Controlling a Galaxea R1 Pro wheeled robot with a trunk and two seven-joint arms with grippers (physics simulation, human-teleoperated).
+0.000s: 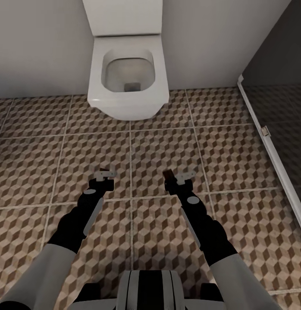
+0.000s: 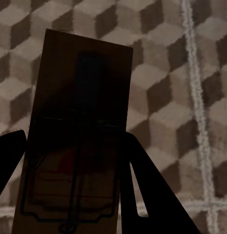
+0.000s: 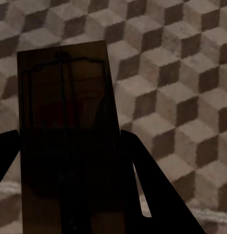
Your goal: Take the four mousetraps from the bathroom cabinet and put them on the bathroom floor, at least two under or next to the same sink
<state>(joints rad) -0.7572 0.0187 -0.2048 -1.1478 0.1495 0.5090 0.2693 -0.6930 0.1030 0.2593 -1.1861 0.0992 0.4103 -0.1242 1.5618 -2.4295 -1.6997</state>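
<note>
The robot faces a white toilet [image 1: 126, 77] set against a pale wall, with both arms reaching forward over the bathroom floor [image 1: 167, 146] and its cube-patterned tiles. The left gripper [image 1: 104, 174] hangs above the tiles, and its wrist view shows a brown wooden mousetrap [image 2: 76, 136] held between its dark fingers [image 2: 152, 195], the jaws closed on the board with the wire parts facing the camera. The right gripper [image 1: 181, 177] is clamped the same way on a second mousetrap [image 3: 69, 136]; from the head view this one shows as a small dark brown edge [image 1: 168, 174] just beside the fingers (the left trap is mostly hidden there by the gripper, with only a small brown edge showing). A dark glass partition with a white frame [image 1: 271, 146] runs along the right.
</note>
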